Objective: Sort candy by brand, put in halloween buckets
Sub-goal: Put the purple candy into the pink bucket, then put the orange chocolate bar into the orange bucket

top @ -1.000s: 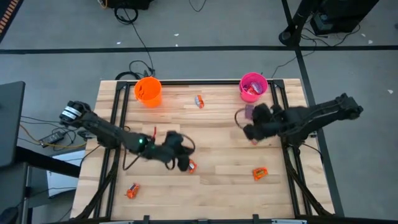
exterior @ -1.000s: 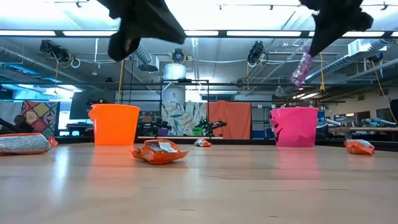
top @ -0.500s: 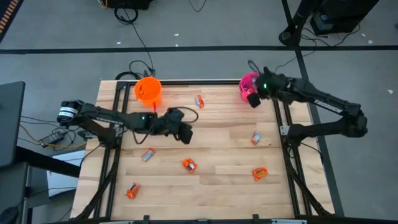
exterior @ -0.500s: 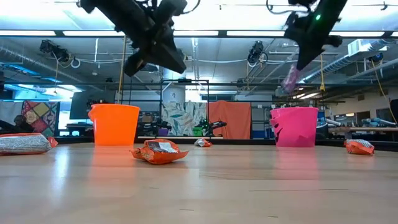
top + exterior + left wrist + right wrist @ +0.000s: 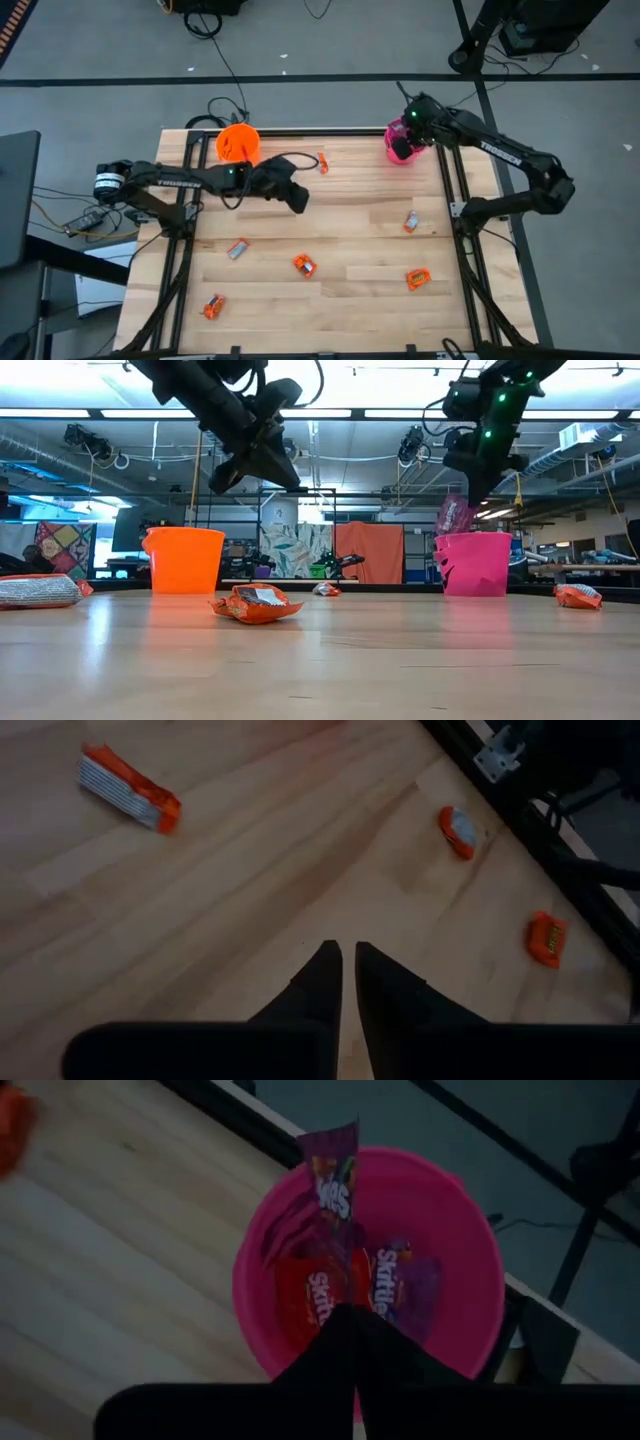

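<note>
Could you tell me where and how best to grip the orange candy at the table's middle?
Across its narrower width, at the puffed middle, coming straight down: the orange candy lies flat on the table with bare wood around. The left gripper is nearest; the right gripper holds a purple candy over the pink bucket.

"Skittles" on candy wrappers (image 5: pixel 385 1285)

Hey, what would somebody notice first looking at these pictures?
The right gripper hangs over the pink bucket at the table's far right corner, pinching a purple candy pack above packs already inside. The orange bucket stands at the far left, and orange candies lie scattered on the wood.
</note>
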Controlling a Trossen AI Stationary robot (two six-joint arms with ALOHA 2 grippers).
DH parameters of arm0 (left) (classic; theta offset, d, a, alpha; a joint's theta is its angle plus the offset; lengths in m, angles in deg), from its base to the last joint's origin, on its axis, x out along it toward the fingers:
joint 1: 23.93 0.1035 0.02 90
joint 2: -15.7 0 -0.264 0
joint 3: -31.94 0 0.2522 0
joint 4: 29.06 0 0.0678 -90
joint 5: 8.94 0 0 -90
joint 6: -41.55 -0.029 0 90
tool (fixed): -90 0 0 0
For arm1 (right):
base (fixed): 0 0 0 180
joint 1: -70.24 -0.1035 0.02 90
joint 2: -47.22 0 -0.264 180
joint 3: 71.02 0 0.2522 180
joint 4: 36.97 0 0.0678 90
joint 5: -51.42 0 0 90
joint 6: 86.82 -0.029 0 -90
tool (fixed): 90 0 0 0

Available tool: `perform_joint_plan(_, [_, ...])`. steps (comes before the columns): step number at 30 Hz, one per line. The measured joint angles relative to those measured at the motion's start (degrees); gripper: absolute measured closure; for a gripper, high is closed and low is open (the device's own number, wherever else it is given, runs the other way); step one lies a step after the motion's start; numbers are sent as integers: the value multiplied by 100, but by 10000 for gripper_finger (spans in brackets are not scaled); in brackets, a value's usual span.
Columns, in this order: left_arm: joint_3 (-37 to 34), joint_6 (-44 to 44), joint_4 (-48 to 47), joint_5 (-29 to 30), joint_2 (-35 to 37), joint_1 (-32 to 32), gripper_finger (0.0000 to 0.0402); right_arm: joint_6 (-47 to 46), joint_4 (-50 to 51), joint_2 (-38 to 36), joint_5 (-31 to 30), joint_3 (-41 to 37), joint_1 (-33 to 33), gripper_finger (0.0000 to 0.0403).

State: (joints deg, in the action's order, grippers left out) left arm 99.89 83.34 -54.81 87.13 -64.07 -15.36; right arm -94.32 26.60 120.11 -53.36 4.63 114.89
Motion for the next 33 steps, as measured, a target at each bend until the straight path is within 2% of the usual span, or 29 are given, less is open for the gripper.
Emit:
perform_joint_plan(7, [0,-298,4,-82,0,470,365,-554,16,338,332,-2,212,330])
perform_joint_plan(15, [0,-997,-98,-224,0,539,338,-812,-309,43,551,-2,123,261])
perform_joint_plan(22, [10,-1728,256,-194,-217,1069,293,-1527,-856,-471,1186,-2,-245,255])
perform_joint_plan(26, [13,-2228,814,-636,-651,1492,277,-1949,-1240,-545,1318,-2,-675,257])
perform_joint_plan(29, [12,-2042,1208,-1124,-1073,1841,269,-2251,-1455,-529,1335,-2,-1034,257])
perform_joint_plan(33, [112,-1928,1360,-1280,-1588,2182,254,-2511,-1468,-516,1187,-2,-1454,258])
